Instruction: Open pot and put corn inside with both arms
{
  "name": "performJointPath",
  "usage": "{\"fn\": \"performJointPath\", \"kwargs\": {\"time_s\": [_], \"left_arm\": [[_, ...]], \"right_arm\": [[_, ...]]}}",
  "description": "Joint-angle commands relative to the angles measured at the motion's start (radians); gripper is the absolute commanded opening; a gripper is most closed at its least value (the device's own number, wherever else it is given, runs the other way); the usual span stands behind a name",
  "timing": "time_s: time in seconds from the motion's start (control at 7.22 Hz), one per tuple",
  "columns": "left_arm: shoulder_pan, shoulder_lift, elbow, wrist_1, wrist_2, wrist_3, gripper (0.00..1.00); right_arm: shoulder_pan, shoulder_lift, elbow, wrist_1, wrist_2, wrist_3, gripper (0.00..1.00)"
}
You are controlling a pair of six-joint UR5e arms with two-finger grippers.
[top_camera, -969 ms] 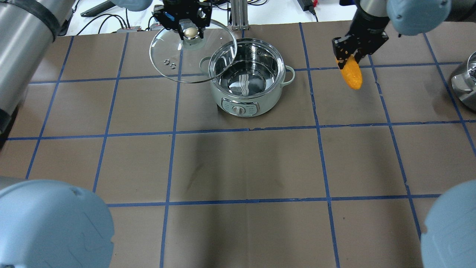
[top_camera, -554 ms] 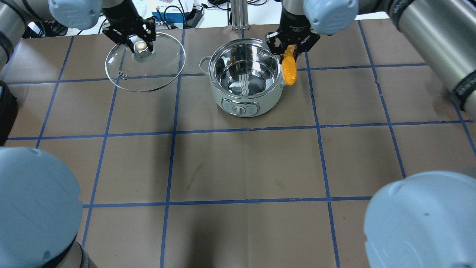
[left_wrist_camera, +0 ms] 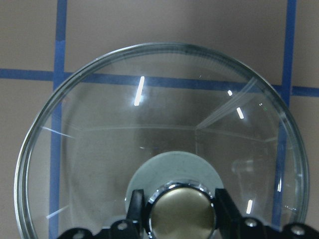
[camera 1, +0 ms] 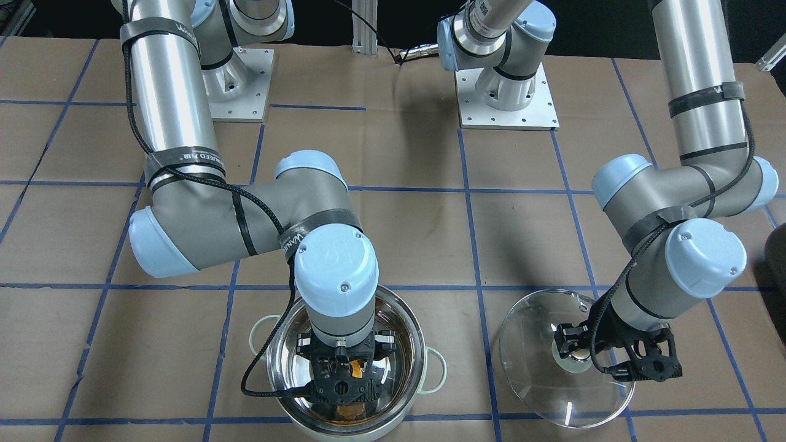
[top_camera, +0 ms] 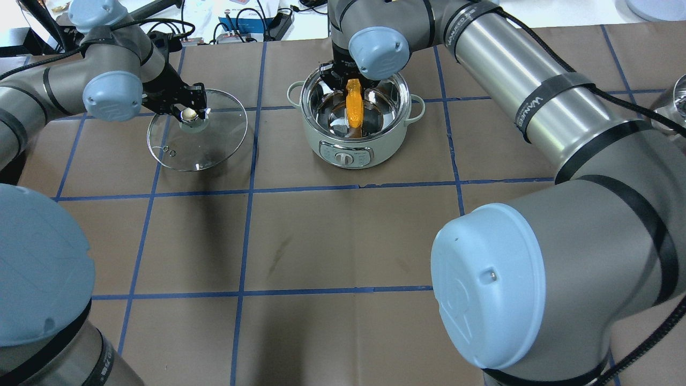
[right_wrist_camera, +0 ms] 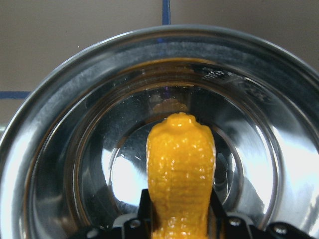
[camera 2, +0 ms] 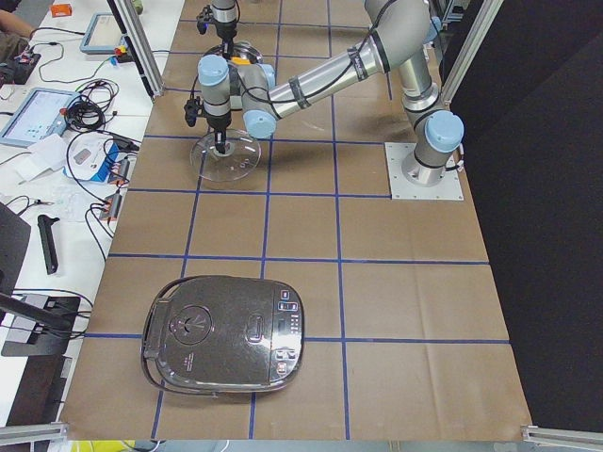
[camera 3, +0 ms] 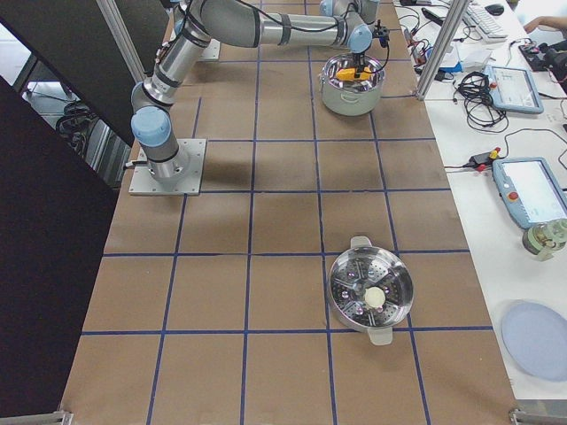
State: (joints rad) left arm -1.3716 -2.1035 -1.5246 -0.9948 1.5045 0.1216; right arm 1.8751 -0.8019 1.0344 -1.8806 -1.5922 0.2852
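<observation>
Corn release: right gripper (right_wrist_camera: 179, 206) clamped on the glossy yellow-orange toy corn cob (right_wrist_camera: 180, 159), which hangs tip-down inside the round shiny steel pot (top_camera: 386, 136) with a pale-green shell, at the middle of the far edge of the brown paper-covered table (top_camera: 348, 241).

Lower the cob on the pot's centre line until its tip nears the floor, then part the fingers and withdraw vertically, clear of the rim. The left gripper (left_wrist_camera: 179, 204) is clamped on the brass knob (left_wrist_camera: 180, 216) of the flat clear glass lid (top_camera: 214, 147), which is held about level and lies toward the far left corner, well apart from the pot. The right wrist view shows the cob centred, apparently with a gap under its tip. The overhead view hides those fingers behind the light-blue wrist cap (top_camera: 378, 51).
</observation>
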Motion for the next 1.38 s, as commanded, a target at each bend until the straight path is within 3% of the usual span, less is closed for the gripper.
{"fn": "performJointPath", "kwargs": {"time_s": [0.0, 0.14, 0.28, 0.42, 0.55, 0.69, 0.83, 0.97, 1.11, 1.25], "left_arm": [[0.003, -0.027, -0.009, 0.015, -0.003, -0.005, 0.25], [0.003, -0.026, -0.009, 0.018, -0.003, -0.005, 0.60], [0.003, -0.024, -0.005, 0.031, -0.036, -0.005, 0.80], [0.003, -0.030, -0.003, 0.133, -0.067, 0.009, 1.00], [0.003, -0.033, -0.002, 0.203, -0.069, -0.003, 1.00], [-0.020, 0.003, 0.024, 0.105, -0.064, -0.005, 1.00], [-0.039, 0.069, 0.058, -0.100, -0.035, -0.011, 1.00], [-0.061, 0.136, 0.096, -0.281, 0.099, -0.022, 1.00], [-0.104, 0.223, 0.118, -0.370, 0.135, -0.043, 1.00], [-0.150, 0.296, 0.135, -0.455, 0.140, -0.080, 1.00]], "right_arm": [[0.001, 0.027, 0.025, -0.026, -0.021, 0.003, 0.32], [0.001, 0.024, 0.042, -0.061, -0.017, 0.014, 0.92], [-0.002, 0.004, 0.042, -0.060, -0.018, -0.003, 0.95], [-0.005, -0.067, 0.058, -0.025, -0.021, -0.017, 0.94], [-0.025, -0.185, 0.096, 0.095, -0.015, -0.067, 0.93], [-0.068, -0.298, 0.171, 0.141, -0.011, -0.114, 0.92], [-0.127, -0.447, 0.287, 0.179, 0.003, -0.195, 0.92], [-0.187, -0.594, 0.417, 0.208, 0.021, -0.277, 0.90], [-0.212, -0.717, 0.518, 0.209, 0.041, -0.290, 0.90], [-0.214, -0.782, 0.544, 0.212, 0.043, -0.291, 0.90]]}}
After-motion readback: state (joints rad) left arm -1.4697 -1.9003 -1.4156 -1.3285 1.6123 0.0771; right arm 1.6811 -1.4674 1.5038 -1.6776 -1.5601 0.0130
